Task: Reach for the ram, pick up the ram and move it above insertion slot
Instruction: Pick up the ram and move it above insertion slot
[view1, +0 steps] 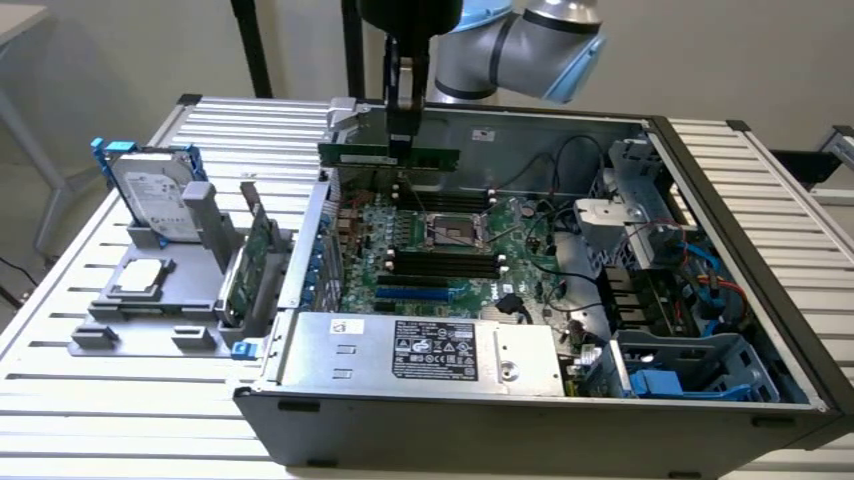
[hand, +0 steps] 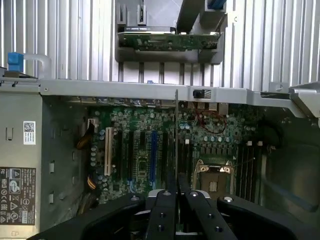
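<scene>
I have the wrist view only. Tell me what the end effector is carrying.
Observer: The black end effector is shut on the long, thin green ram stick, long side level.
Operator: Give me its height.
Observer: It hangs clear above the green motherboard, seated in no slot.
Operator: Report what's outside the case.
Observer: A silver hard drive stands upright on the grey plastic holder, on the exterior view's left.

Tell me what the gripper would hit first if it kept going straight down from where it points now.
Probably the motherboard inside the open computer case: the gripper, shut on the ram, hangs above it. The ram's lower edge would touch first, though depth is unclear.
</scene>
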